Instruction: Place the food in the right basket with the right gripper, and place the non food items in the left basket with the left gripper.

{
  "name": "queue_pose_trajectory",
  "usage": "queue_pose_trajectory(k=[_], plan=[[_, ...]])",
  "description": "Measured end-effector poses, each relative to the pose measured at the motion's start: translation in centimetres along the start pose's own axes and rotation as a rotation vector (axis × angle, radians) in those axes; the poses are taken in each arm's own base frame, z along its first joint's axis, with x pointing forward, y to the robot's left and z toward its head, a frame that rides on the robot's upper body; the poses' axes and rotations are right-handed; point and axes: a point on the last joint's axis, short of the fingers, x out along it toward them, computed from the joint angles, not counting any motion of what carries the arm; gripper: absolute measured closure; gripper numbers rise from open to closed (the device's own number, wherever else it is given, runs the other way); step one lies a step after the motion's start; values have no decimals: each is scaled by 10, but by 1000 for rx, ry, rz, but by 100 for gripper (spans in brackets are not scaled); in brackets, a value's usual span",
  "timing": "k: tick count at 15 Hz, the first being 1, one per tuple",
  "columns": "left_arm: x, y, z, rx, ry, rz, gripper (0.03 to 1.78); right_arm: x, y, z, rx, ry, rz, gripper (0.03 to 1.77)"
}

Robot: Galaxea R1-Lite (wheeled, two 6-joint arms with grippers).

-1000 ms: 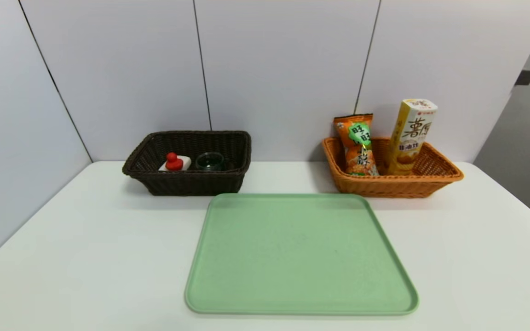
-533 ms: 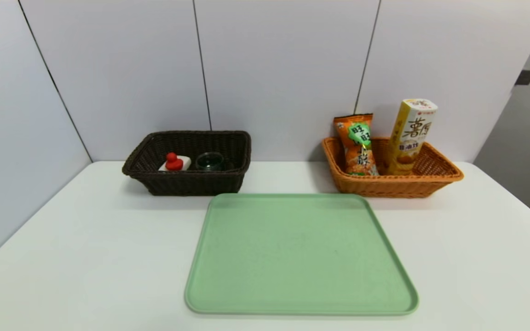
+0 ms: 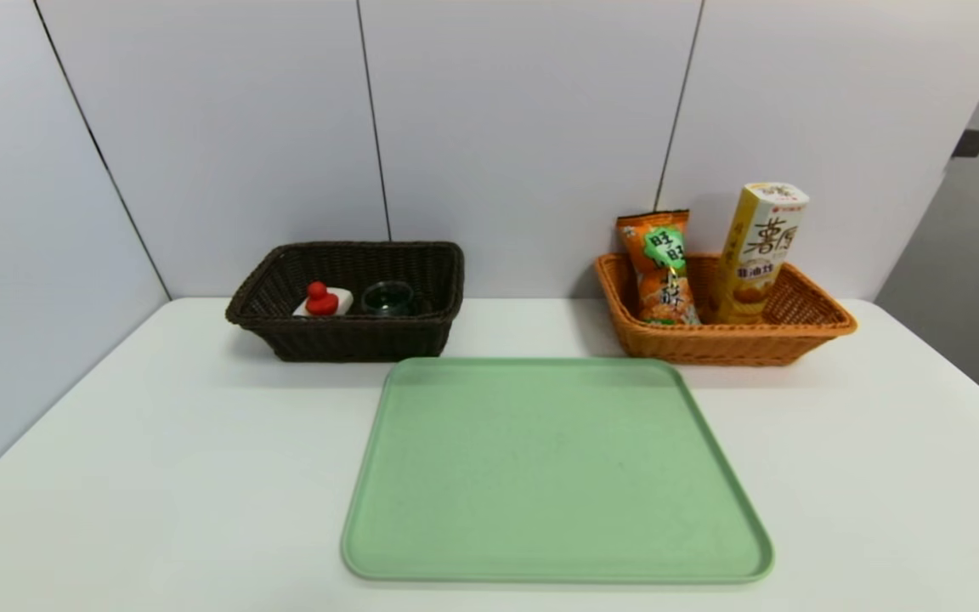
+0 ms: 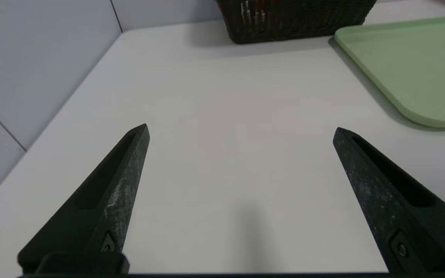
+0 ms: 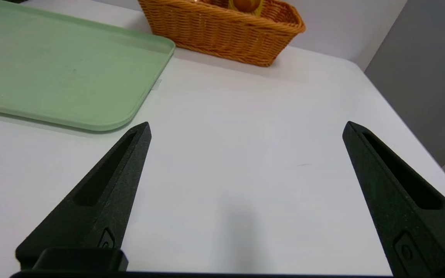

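The dark brown left basket [image 3: 345, 340] holds a white block with a red knob [image 3: 322, 300] and a dark green glass [image 3: 388, 298]. In the orange right basket [image 3: 727, 344] an orange snack bag [image 3: 661, 268] and a tall yellow snack box [image 3: 757, 252] stand upright. Neither arm shows in the head view. My left gripper [image 4: 240, 131] hovers open over bare white table, near side of the left basket [image 4: 296, 21]. Over the table beside the tray, my right gripper [image 5: 245, 129] is open and holds nothing, with the right basket [image 5: 222, 33] farther off.
A bare green tray [image 3: 556, 467] lies in the table's middle, also seen as the tray [image 4: 411, 65] in the left wrist view and the tray [image 5: 52, 69] in the right wrist view. White wall panels stand behind and to the left. The table's right edge [image 5: 408, 127] is close to the right gripper.
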Motion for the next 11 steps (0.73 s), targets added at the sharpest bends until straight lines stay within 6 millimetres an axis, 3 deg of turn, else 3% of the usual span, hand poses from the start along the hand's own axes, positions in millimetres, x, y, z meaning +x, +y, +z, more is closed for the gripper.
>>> queue_pose_trajectory(k=[11], plan=[[0, 1, 0, -63, -5, 32, 12, 0, -1, -1, 135, 16, -39, 9]])
